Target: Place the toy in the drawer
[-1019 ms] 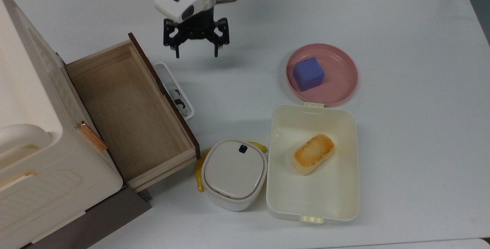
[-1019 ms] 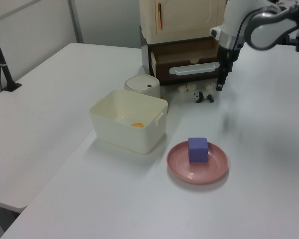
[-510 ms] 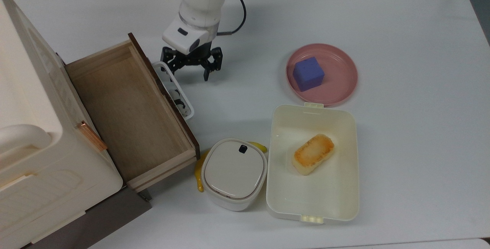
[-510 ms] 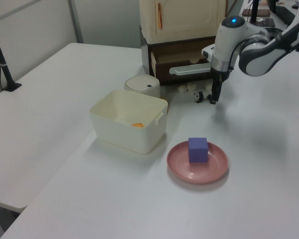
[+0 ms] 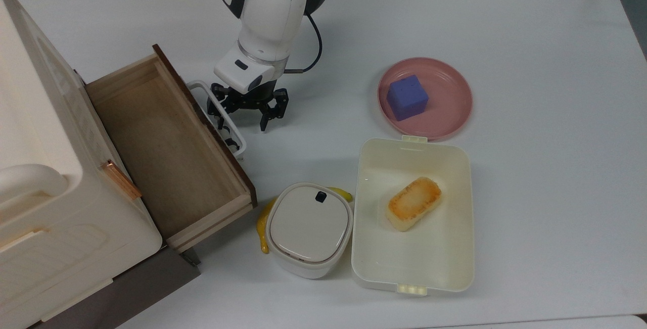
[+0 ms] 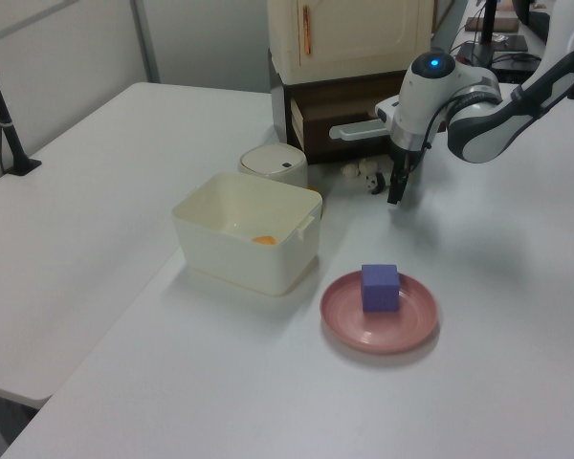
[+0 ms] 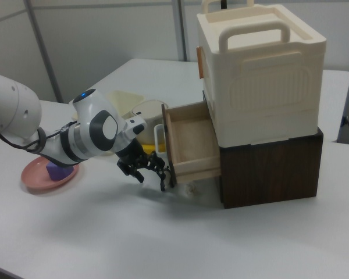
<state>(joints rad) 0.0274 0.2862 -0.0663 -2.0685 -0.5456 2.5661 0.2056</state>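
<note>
While the drawer [image 5: 167,152] stands open, spread fingers [image 5: 264,123] hang beside the toy [image 6: 373,182].

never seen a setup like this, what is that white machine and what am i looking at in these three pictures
The white machine is a robot arm ending in a black two-finger gripper, here open and holding nothing. Three fixed cameras watch one white table: one from above, two from opposite sides.

In the top view, a cream cabinet fills the top view's left, its wooden drawer pulled out and empty. The white loop on the drawer's dark front looks like its handle, and the gripper hangs low right beside it. The toy, a tiny black-and-white animal figure, sits on the table below that handle, by the gripper.

Also on the table: a pink plate with a purple cube, an open cream lunch box holding a toasted bread piece, a small lidded container, and a yellow banana partly hidden behind it.
</note>
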